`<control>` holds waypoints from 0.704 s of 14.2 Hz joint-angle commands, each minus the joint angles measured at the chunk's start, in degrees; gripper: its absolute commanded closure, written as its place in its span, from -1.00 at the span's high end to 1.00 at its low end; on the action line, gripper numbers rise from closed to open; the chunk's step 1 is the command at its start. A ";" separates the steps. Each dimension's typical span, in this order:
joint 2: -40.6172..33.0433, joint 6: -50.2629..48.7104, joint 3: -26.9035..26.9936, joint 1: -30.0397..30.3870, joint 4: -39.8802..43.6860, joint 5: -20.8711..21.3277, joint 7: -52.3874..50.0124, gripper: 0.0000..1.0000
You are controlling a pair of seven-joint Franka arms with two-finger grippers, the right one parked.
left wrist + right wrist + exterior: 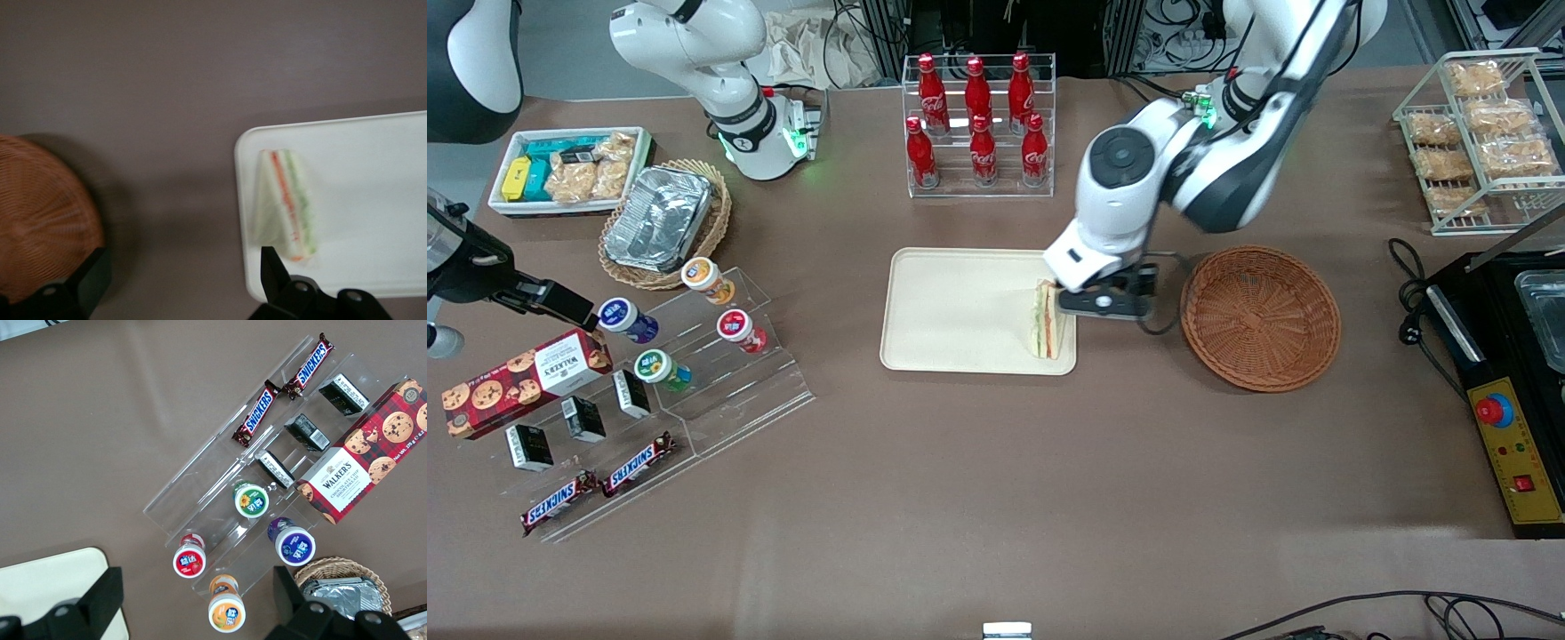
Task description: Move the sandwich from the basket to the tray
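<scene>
The sandwich [1047,320], a wrapped wedge with orange and green layers, stands on the cream tray [960,302] at the tray's edge nearest the basket. The round reddish-brown wicker basket [1260,317] holds nothing, toward the working arm's end of the table. My gripper [1104,307] hovers over the strip of table between tray and basket, just beside the sandwich. It is open. In the left wrist view the gripper [183,270] has nothing between its spread fingers [273,267], with the sandwich [287,203] on the tray [373,200] and the basket [40,220] to either side.
A clear rack of red cola bottles [978,124] stands farther from the camera than the tray. A lighter wicker basket with a foil container [665,222] and an acrylic stand of jars [720,338] lie toward the parked arm's end. A black appliance [1512,356] sits past the basket.
</scene>
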 commanded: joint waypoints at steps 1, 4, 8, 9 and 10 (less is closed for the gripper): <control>0.32 -10.90 -0.25 5.83 7.57 0.88 8.47 0.98; -1.87 -12.60 -0.34 13.83 8.47 0.36 18.85 0.98; -5.30 -12.68 0.36 17.02 8.04 1.41 19.58 0.98; -6.27 -12.68 1.93 17.45 8.04 2.02 19.84 0.98; -7.32 -13.21 2.47 17.72 7.86 1.76 20.02 0.99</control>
